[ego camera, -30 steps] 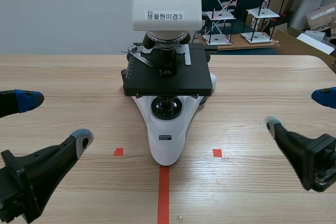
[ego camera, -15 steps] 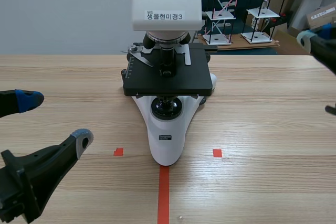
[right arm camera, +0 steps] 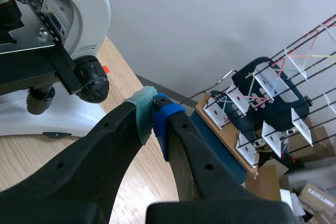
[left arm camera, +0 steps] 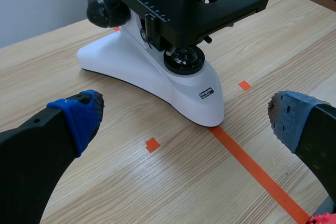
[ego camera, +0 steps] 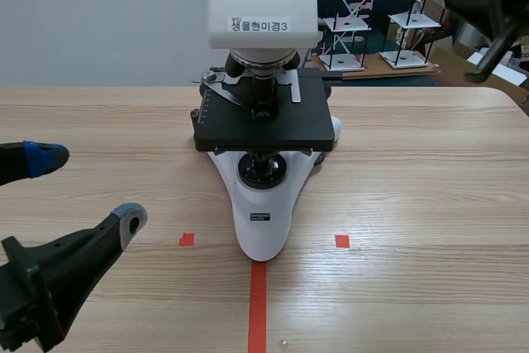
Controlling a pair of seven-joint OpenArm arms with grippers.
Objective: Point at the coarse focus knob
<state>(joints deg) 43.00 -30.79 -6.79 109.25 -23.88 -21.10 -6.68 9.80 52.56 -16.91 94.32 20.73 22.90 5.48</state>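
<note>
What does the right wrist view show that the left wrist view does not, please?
Only the right wrist view: the right gripper, jaws shut, with the focus knob on the side of the microscope ahead of it, and wire model racks behind. Only the left wrist view: the left gripper, jaws open, the round lens under the stage and the orange tape line. Both: the white microscope on the wooden table.

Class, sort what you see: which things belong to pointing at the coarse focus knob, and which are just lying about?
Belongs to the job: microscope, coarse focus knob, right gripper.
Just lying about: wire shelf models, cardboard boxes.
</note>
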